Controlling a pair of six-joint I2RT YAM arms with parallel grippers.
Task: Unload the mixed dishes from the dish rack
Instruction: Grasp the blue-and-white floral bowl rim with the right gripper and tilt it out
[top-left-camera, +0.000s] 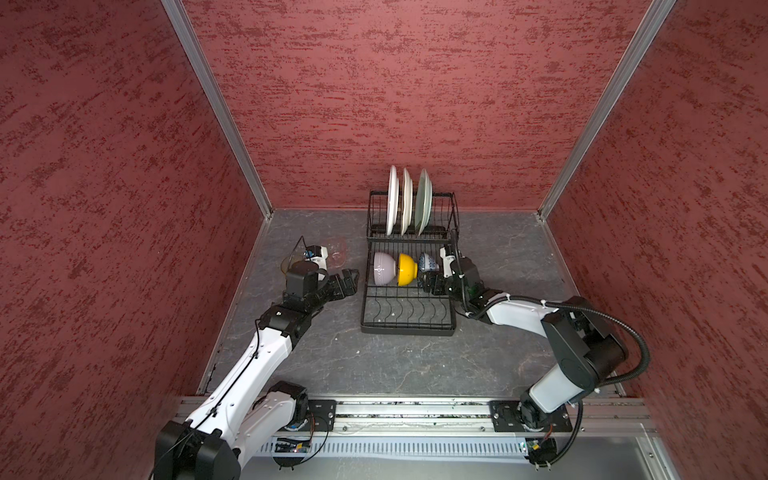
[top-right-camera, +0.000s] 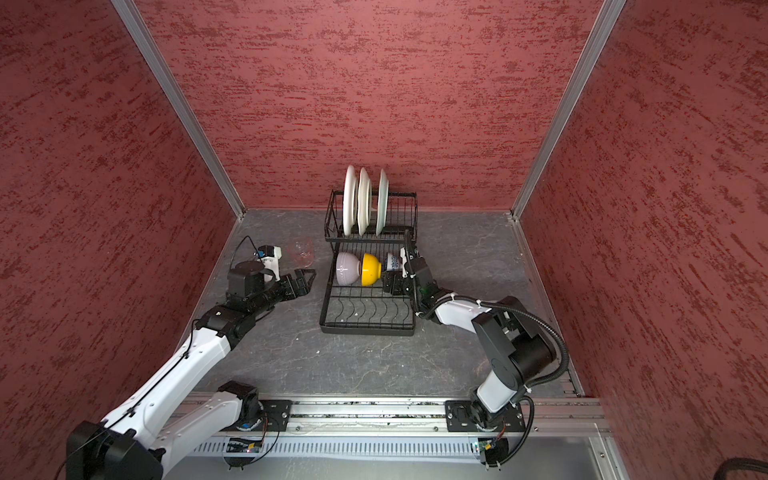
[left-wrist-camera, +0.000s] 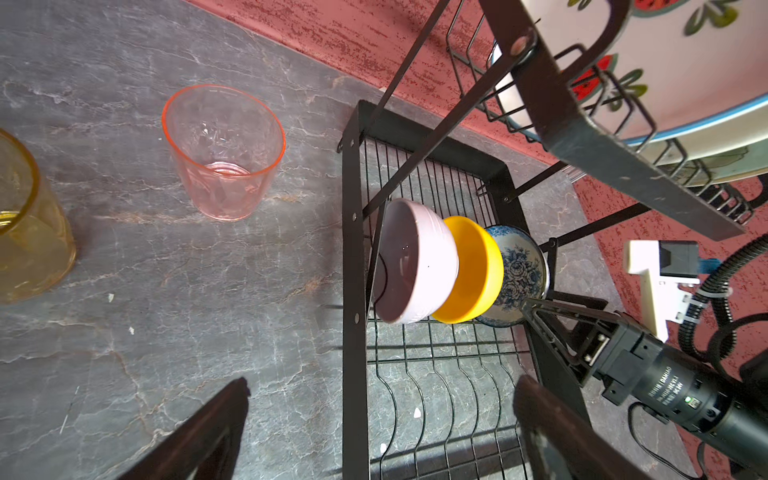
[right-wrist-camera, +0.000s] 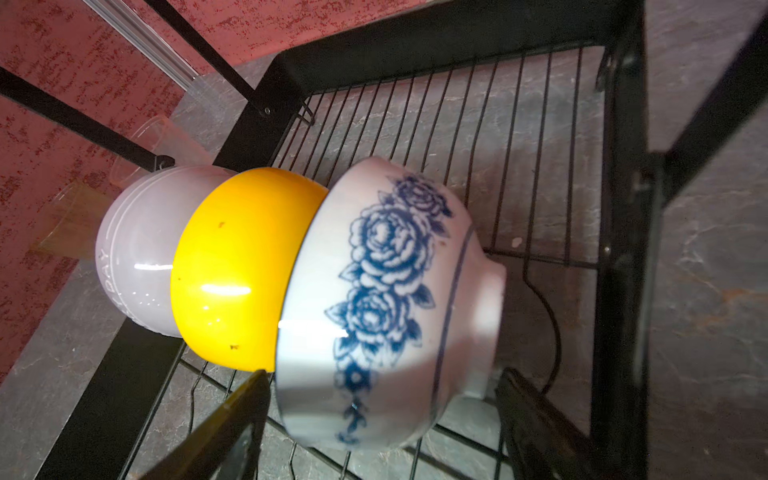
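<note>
The black dish rack stands mid-table. Two white plates and a pale green plate stand upright in its raised back tier. On the lower tier a lilac bowl, a yellow bowl and a blue-white bowl lie on their sides, nested. My right gripper is open, one finger on each side of the blue-white bowl, with a gap at both. My left gripper is open and empty, just left of the rack. A pink tumbler and an amber tumbler stand upright on the table.
Red walls close in the grey stone-patterned table on three sides. Both tumblers stand left of the rack, behind my left wrist in both top views. The front of the rack's lower tier holds only bare wavy wires.
</note>
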